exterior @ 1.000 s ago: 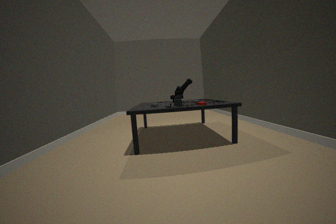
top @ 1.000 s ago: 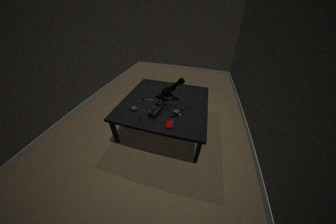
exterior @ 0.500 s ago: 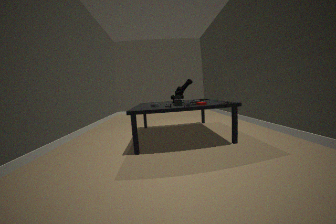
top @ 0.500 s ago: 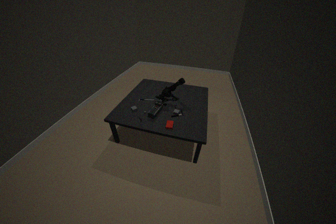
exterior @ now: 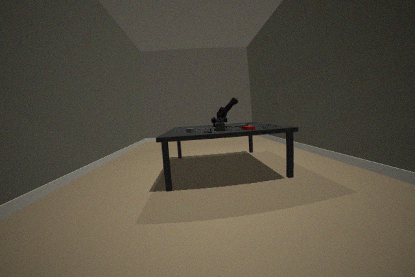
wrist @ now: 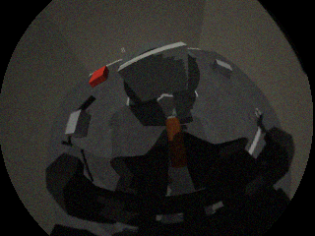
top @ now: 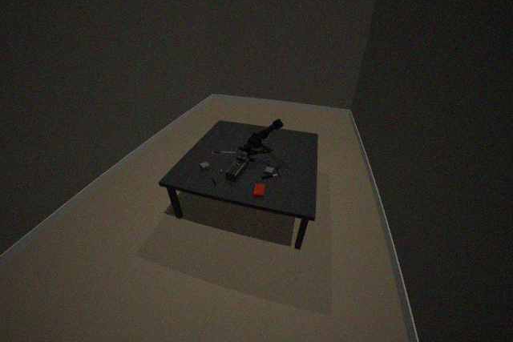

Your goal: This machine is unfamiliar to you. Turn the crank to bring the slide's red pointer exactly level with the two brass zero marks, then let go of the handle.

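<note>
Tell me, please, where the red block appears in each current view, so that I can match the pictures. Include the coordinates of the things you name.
Top: the red block (top: 259, 190) (exterior: 248, 128) (wrist: 99, 77) lies near the table's lower edge, right of center.
Exterior: on the tabletop, right of the arm's base.
Wrist: upper left, beyond the pale gray block at the left.
Shared landmark: the dark table (top: 289, 189) (exterior: 201, 135) (wrist: 221, 108) that it rests on.
</note>
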`<state>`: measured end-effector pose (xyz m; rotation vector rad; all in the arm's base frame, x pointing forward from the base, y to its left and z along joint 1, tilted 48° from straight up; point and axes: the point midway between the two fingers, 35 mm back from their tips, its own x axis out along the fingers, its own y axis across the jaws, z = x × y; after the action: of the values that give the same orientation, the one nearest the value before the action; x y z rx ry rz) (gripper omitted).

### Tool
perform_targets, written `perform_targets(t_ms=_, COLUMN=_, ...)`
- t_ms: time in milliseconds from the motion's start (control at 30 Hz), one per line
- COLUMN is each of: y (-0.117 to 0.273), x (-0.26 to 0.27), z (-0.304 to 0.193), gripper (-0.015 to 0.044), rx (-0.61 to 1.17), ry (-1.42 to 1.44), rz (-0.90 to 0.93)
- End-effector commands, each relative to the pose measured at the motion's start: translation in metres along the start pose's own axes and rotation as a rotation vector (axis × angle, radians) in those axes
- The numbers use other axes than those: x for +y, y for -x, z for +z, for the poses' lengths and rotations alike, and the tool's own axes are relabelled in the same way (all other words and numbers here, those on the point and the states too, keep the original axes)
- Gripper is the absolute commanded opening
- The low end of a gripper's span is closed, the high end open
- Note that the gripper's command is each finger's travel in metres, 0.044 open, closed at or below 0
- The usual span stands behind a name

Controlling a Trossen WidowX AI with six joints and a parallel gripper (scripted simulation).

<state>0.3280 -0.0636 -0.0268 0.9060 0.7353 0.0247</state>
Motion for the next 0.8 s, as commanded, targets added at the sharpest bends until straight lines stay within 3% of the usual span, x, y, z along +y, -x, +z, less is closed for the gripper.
perform_targets(t_ms=0, y=-0.001, x=0.009, z=-0.002, gripper=0.0000, rx=0.009, ry=0.014, rz=0.021)
perform_targets(t_ms=767, y=0.001, x=0.020, z=0.000, gripper=0.0000, rx=0.009, ry=0.014, rz=0.022)
